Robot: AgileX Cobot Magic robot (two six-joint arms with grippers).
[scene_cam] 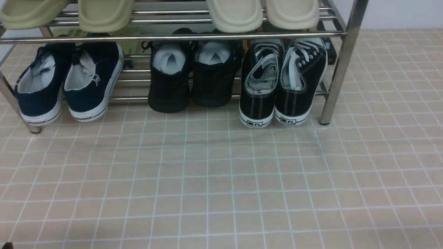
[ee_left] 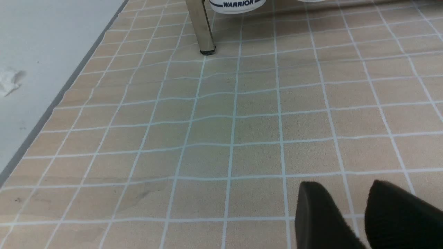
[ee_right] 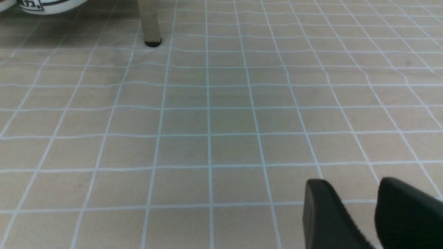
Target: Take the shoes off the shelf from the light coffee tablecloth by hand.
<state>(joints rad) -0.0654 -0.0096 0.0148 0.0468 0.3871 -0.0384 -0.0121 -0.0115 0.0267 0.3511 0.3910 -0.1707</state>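
Observation:
The black canvas shoes (scene_cam: 282, 83) with white laces and soles stand on the lower tier of the chrome shelf (scene_cam: 341, 65), at its right end, heels toward me and just above the light coffee tablecloth (scene_cam: 221, 180). Only a dark tip of my left gripper shows in the front view, at the bottom left corner. In the left wrist view my left gripper (ee_left: 342, 186) hangs over bare cloth, its fingers apart and empty, short of the shelf's left leg (ee_left: 200, 27). In the right wrist view my right gripper (ee_right: 351, 182) is also apart and empty. One white shoe heel (ee_right: 52, 5) and the shelf's right leg (ee_right: 149, 24) lie far ahead.
Navy slip-ons (scene_cam: 69, 83) stand at the lower tier's left and all-black knit shoes (scene_cam: 193, 76) in its middle. Beige slippers (scene_cam: 235, 14) lie on the top tier. Past the cloth's left edge is a grey surface (ee_left: 34, 52) with a white scrap (ee_left: 8, 81).

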